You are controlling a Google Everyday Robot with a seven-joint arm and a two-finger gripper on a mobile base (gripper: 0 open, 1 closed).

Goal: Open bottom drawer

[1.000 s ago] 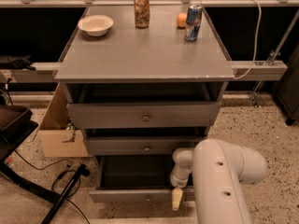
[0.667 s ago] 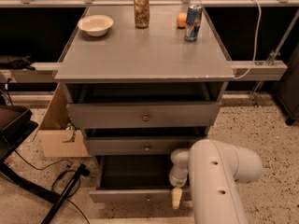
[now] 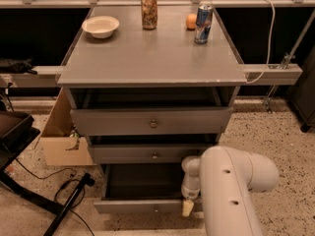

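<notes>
The bottom drawer (image 3: 142,206) is the lowest of three grey drawers in the cabinet. It stands pulled out toward the camera, showing a dark interior behind its slim front, which has a small round knob (image 3: 155,209) at centre. My gripper (image 3: 187,208) hangs at the right part of that drawer front, to the right of the knob, on the end of the white arm (image 3: 231,191) that fills the lower right. The arm hides the drawer's right end.
The middle drawer (image 3: 152,154) and top drawer (image 3: 152,122) also stand slightly out. On the cabinet top (image 3: 147,58) are a white bowl (image 3: 100,26), two cans (image 3: 149,12) (image 3: 203,23) and an orange (image 3: 191,21). A cardboard box (image 3: 61,141), cables and a black stand lie at the left.
The white arm's bulk has shifted slightly left. The gripper stays at the same spot on the drawer front, and the drawer has not visibly moved.
</notes>
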